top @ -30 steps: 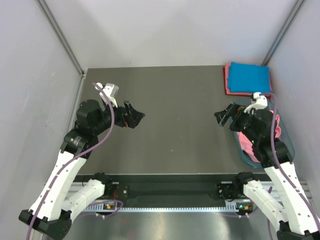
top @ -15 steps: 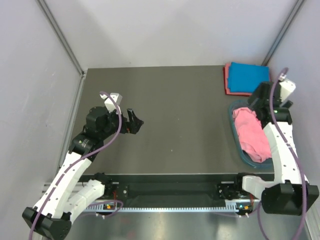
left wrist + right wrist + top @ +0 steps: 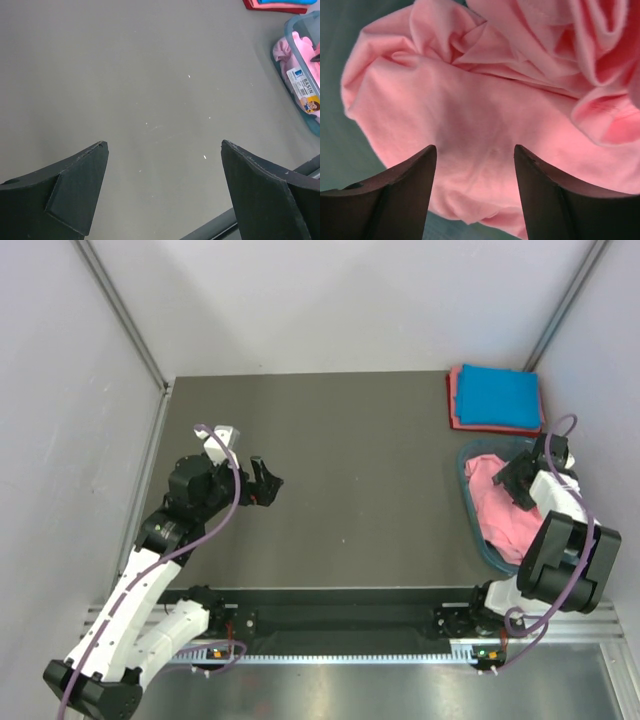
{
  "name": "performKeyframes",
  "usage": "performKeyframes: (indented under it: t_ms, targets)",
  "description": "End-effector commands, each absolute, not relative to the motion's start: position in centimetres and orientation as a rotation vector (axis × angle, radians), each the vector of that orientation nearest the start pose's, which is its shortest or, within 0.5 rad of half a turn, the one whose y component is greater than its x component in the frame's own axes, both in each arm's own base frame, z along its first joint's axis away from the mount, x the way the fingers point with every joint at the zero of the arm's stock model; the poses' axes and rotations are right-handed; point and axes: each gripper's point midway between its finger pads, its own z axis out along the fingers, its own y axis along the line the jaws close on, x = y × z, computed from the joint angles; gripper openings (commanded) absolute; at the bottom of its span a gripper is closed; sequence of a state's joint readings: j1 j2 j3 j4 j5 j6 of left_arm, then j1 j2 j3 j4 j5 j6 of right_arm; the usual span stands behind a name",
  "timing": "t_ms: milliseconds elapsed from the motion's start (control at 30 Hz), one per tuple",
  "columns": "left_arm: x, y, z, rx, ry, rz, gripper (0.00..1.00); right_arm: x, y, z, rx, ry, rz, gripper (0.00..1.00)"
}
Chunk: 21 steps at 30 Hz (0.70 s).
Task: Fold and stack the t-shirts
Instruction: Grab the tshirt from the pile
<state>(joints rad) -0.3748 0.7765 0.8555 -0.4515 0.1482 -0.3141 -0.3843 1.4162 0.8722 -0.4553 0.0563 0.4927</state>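
The right claw (image 3: 515, 483) has swung to the see-through teal plastic tub (image 3: 467, 502) at right, closing on the crumpled pink cloth t-shirt (image 3: 470, 100) inside. The left claw (image 3: 265, 480) waits, wide open.

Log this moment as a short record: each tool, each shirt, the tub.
left tool: open, holding nothing, above the table
right tool: closing, down at the pink shirt, no grip visible
pink shirt: crumpled, unfolded, lying in the teal tub
blue shirt: folded flat, on top of the stack at the far right corner
red shirt: folded, under the blue shirt, only its edges showing
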Motion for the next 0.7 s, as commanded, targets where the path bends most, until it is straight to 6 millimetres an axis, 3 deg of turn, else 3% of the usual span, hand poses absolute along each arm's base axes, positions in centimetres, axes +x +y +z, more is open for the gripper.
performKeyframes:
  t_ms: [0,267,433,533,567,667]
  targets:
    - [25.7,-13.5,26.8,0.149,1.894,-0.568,0.99,33.4,-11.4,8.2,1.054,2.215,0.076,0.61]
    - [25.8,-13.0,26.8,0.137,1.896,-0.538,0.99,34.0,-11.3,7.8,1.055,2.209,0.115,0.44]
    - [25.8,-12.9,27.0,0.135,1.887,-0.537,0.99,34.0,-11.3,6.6,1.08,2.241,0.12,0.48]
    - [25.8,-12.9,27.1,0.134,1.884,-0.536,0.99,34.2,-11.4,7.1,1.062,2.236,0.122,0.26]
    - [25.8,-12.9,27.0,0.13,1.885,-0.535,0.99,34.2,-11.4,7.6,1.06,2.239,0.119,0.14]
    - [25.8,-12.8,26.9,0.127,1.89,-0.529,0.99,34.6,-12.1,11.5,1.011,2.197,0.078,0.0]
